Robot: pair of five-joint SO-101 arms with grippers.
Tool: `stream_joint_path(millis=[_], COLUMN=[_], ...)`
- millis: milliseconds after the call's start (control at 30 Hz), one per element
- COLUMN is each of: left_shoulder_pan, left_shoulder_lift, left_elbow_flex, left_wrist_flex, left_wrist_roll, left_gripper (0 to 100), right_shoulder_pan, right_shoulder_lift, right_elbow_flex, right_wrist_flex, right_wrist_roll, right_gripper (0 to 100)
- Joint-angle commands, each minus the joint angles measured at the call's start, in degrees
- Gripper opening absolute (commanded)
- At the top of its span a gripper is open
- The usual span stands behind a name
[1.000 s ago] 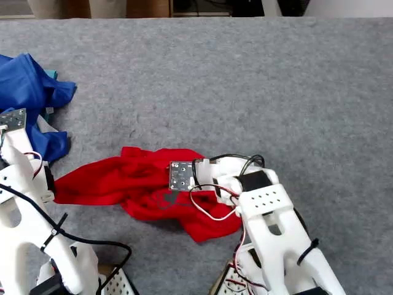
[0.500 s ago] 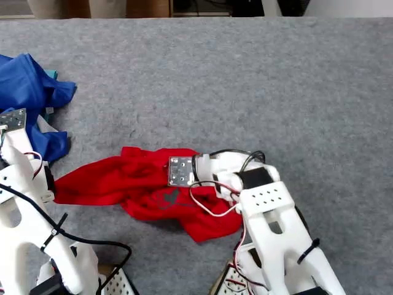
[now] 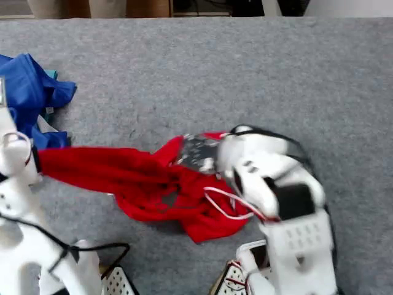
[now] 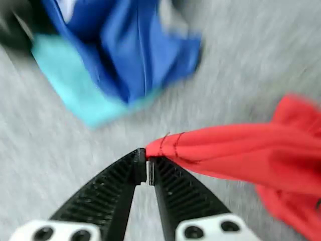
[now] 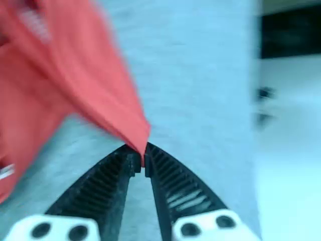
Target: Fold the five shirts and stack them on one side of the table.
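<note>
My left gripper point(image 4: 147, 168) is clamped on a corner of the red shirt point(image 3: 138, 178). Its two black fingers are pressed together, with the bunched fabric caught at their tips. My right gripper point(image 5: 142, 160) is closed on another edge of the same shirt, and the cloth runs away from its fingers in a taut fold. Between the two, the shirt is drawn out into a long band across the near part of the grey table point(image 3: 258, 80). The shirt's left end is beside my left arm, and its middle sags in a crumpled heap on the felt. A blue shirt point(image 3: 27, 92) lies rumpled at the table's left edge, just beside that left end. A strip of turquoise cloth point(image 4: 70, 83) shows at the blue shirt's edge.
</note>
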Motion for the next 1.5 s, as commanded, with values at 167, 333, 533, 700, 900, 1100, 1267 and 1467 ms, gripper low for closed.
stream_joint_path(millis=[167,333,533,700,900,1100,1267,1467], left_shoulder_pan=[9.8,12.7,12.7,12.7,12.7,12.7,12.9,13.3], left_shoulder_lift=[-9.6,-10.1,-10.3,-10.6,-10.6,-10.6,-10.6,-10.0], left_elbow_flex=[-22.0,-34.5,-45.8,-53.2,-59.2,-62.2,-61.9,-51.4], left_wrist_flex=[-0.5,-2.2,-4.5,-4.0,1.8,6.3,9.5,10.3], left_wrist_roll=[0.5,0.8,6.7,6.5,6.5,6.4,6.4,6.4], left_gripper=[2,2,2,2,2,2,2,2], right_shoulder_pan=[17.5,23.8,28.2,31.8,34.4,34.9,34.9,34.1], right_shoulder_lift=[-8.3,-8.2,-8.1,-8.1,-8.2,-8.1,-8.0,-8.0], right_elbow_flex=[-22.0,-34.8,-44.8,-48.7,-52.3,-55.5,-54.4,-42.1], right_wrist_flex=[-0.1,-0.1,-5.7,-10.7,-18.7,-26.5,-28.0,-28.6], right_wrist_roll=[-16.0,-20.0,-19.7,-19.6,-19.5,-19.5,-19.4,-16.9], right_gripper=[0.2,0.2,0.2,0.2,0.2,0.2,0.2,0.2])
